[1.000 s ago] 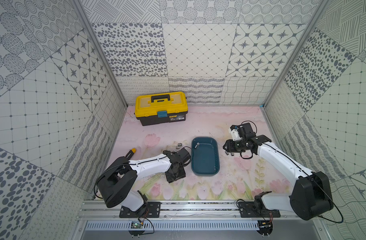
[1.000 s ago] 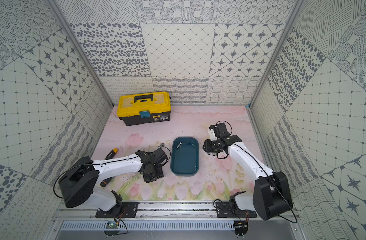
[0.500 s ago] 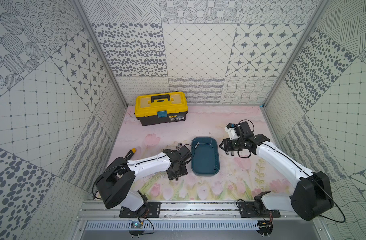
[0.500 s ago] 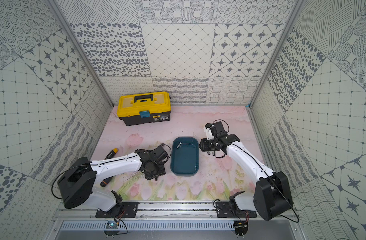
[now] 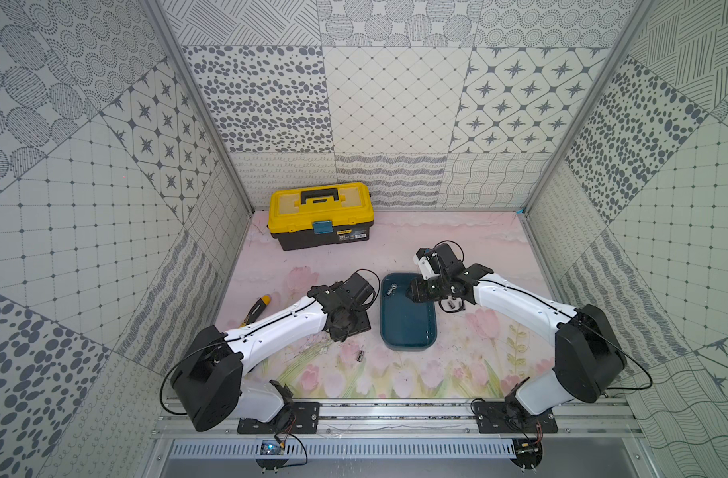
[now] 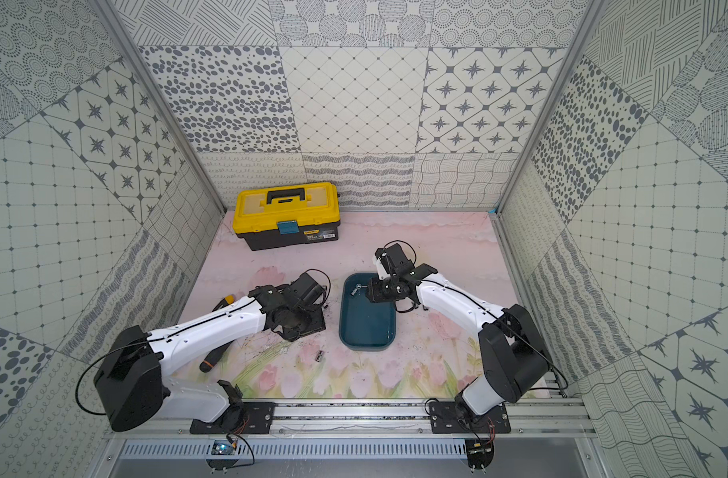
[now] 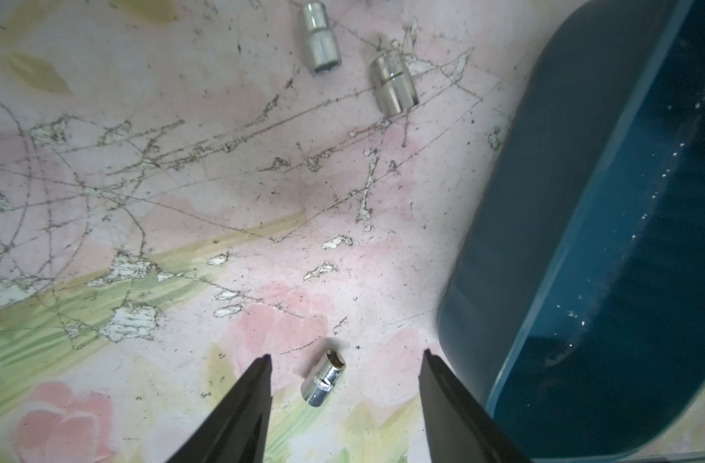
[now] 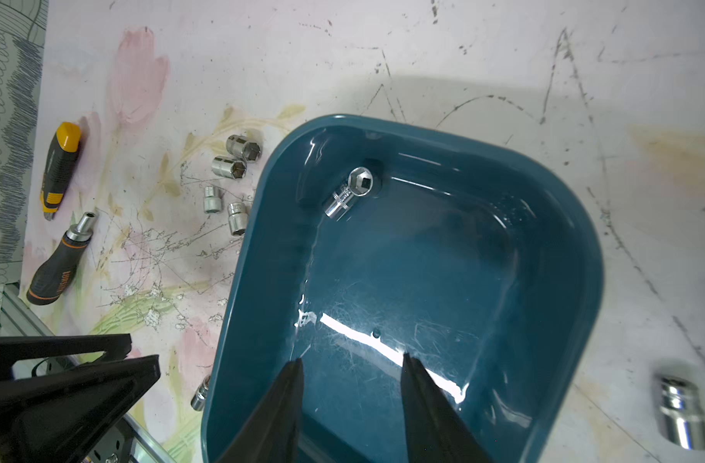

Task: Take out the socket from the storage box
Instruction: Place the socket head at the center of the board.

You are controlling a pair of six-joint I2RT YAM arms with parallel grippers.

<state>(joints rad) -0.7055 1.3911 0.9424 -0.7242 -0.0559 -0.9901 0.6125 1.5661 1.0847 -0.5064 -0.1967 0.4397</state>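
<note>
The storage box (image 5: 408, 347) (image 6: 368, 347) is a shallow dark teal tub in the middle of the mat. One chrome socket (image 5: 391, 288) (image 8: 353, 192) lies inside it, in its far left corner. My right gripper (image 8: 351, 356) (image 5: 414, 294) hangs open over the tub's far end, with nothing between its fingers. It is a short way from that socket. My left gripper (image 7: 345, 356) (image 5: 352, 329) is open just left of the tub's wall (image 7: 543, 200). A small socket (image 7: 323, 383) (image 5: 359, 356) lies free on the mat between its fingertips.
A yellow-lidded toolbox (image 5: 321, 215) stands at the back left. Several loose sockets (image 8: 230, 180) lie on the mat left of the tub, another socket (image 8: 683, 413) to its right. A yellow-tipped utility knife and a screwdriver lie further left.
My right gripper has moved left, from beside the tub to over its far end. My left gripper has opened wider and shifted slightly toward the back, leaving a socket on the mat.
</note>
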